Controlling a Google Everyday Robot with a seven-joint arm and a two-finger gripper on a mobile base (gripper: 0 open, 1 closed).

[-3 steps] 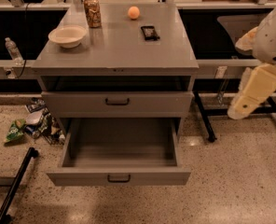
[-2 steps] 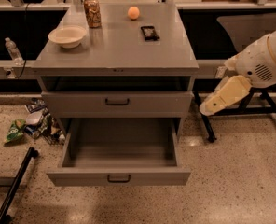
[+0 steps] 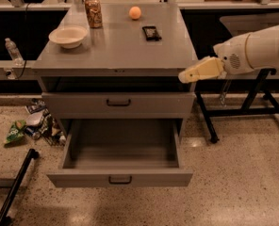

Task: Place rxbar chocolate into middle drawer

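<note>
The rxbar chocolate (image 3: 151,32), a small flat dark bar, lies on the grey cabinet top (image 3: 116,51), right of centre towards the back. The middle drawer (image 3: 120,173) is pulled out, and I see nothing inside it. Its dark handle is centred on its front. My gripper (image 3: 185,76) comes in from the right on a white arm (image 3: 255,51). It hovers at the cabinet's right front corner, about level with the top. It is in front of and to the right of the bar and holds nothing that I can see.
On the cabinet top stand a pale bowl (image 3: 68,36), a brown patterned can (image 3: 93,12) and an orange ball (image 3: 135,12). The upper drawer (image 3: 118,105) is shut. Litter (image 3: 33,126) lies on the floor at left, with a water bottle (image 3: 13,52) above it. A black stand (image 3: 252,102) is at right.
My arm has swung down and to the left, from beside the cabinet to its right front corner. The bar and the drawer have not moved.
</note>
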